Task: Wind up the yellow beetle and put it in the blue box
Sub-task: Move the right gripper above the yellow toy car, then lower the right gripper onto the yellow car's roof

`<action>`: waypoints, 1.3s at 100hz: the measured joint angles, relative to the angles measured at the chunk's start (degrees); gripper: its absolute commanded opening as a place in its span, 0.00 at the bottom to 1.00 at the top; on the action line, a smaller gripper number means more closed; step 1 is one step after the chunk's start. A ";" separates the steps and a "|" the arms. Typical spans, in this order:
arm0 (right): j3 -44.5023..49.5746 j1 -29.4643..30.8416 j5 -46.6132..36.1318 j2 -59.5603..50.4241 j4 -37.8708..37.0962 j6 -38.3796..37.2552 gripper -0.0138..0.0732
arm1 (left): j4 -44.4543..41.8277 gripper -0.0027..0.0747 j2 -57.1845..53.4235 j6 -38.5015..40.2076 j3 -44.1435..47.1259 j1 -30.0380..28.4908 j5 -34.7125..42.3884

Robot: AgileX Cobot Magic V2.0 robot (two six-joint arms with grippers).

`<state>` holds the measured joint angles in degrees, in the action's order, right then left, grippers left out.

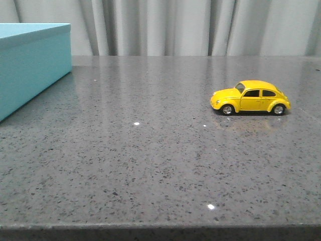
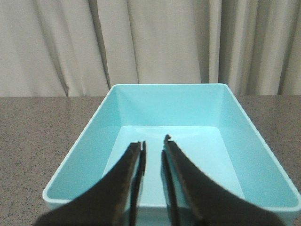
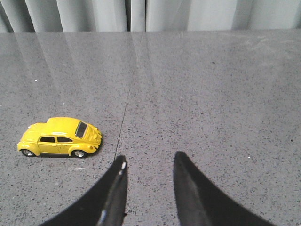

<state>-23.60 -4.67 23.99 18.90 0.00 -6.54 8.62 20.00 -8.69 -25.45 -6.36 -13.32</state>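
The yellow beetle (image 1: 251, 97) stands on its wheels on the grey stone table, right of centre, nose pointing left. It also shows in the right wrist view (image 3: 60, 137), off to the side of my right gripper (image 3: 149, 160), which is open and empty above bare table, apart from the car. The blue box (image 1: 31, 63) stands at the far left of the table. In the left wrist view its open, empty inside (image 2: 169, 141) lies under my left gripper (image 2: 154, 142), whose jaws stand a narrow gap apart with nothing between them. Neither gripper shows in the front view.
A grey speckled stone tabletop (image 1: 150, 160) runs to a front edge at the bottom of the front view. Pale grey curtains (image 1: 190, 25) hang behind the table.
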 measured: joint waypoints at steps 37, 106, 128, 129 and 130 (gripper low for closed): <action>-15.77 0.00 17.39 16.36 0.00 0.00 0.49 | 0.10 0.52 8.88 0.00 -5.36 0.00 -0.43; -31.73 -4.14 26.98 38.50 4.75 0.00 0.71 | 0.57 0.52 9.19 0.00 -5.49 0.00 -0.43; -37.78 -8.97 27.48 46.48 6.37 -1.43 0.75 | 0.90 0.52 9.19 0.00 -5.49 0.00 -0.43; -38.23 -9.28 27.73 47.00 6.37 -1.68 0.75 | 0.90 0.52 9.19 0.00 -5.49 0.00 -0.43; -38.46 -9.40 27.84 47.27 6.37 -1.81 0.75 | 0.90 0.52 9.19 0.00 -5.49 0.00 -0.43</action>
<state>-62.05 -14.08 51.83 66.17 6.37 -8.35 9.52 29.19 -8.69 -30.94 -6.36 -13.75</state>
